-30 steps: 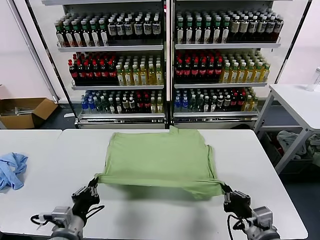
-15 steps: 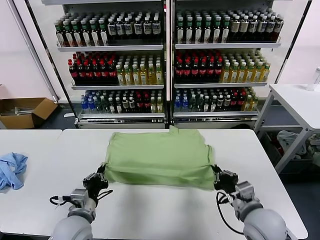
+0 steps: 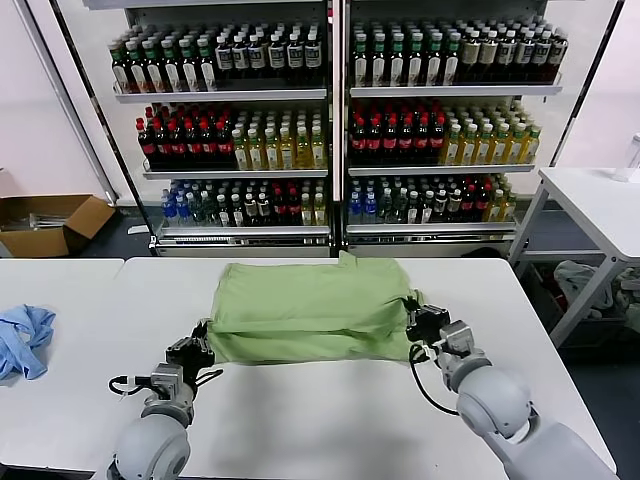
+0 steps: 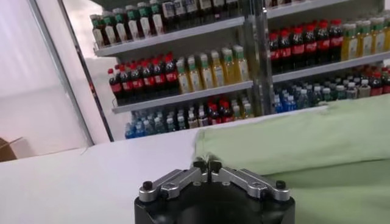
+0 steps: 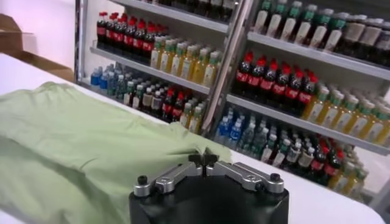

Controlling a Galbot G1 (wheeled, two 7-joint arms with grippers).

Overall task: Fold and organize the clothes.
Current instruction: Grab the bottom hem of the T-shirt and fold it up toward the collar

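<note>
The light green shirt [image 3: 310, 308] lies on the white table [image 3: 330, 420], its near part doubled back over the far part. My left gripper [image 3: 203, 337] is shut on the fold's left corner, and the green cloth [image 4: 304, 152] shows pinched at its tips [image 4: 207, 163]. My right gripper [image 3: 413, 313] is shut on the right corner, with cloth [image 5: 79, 140] bunched between its tips [image 5: 203, 157]. Collar, buttons and logo are hidden.
A light blue cloth [image 3: 22, 340] lies at the left end of the neighbouring table. Drink shelves [image 3: 330, 120] stand behind. A second white table [image 3: 600, 200] is at the right, a cardboard box [image 3: 50, 222] on the floor at the left.
Both grippers have carried the shirt's near edge away from me over the far part. The shirt now looks only a little less deep front to back.
</note>
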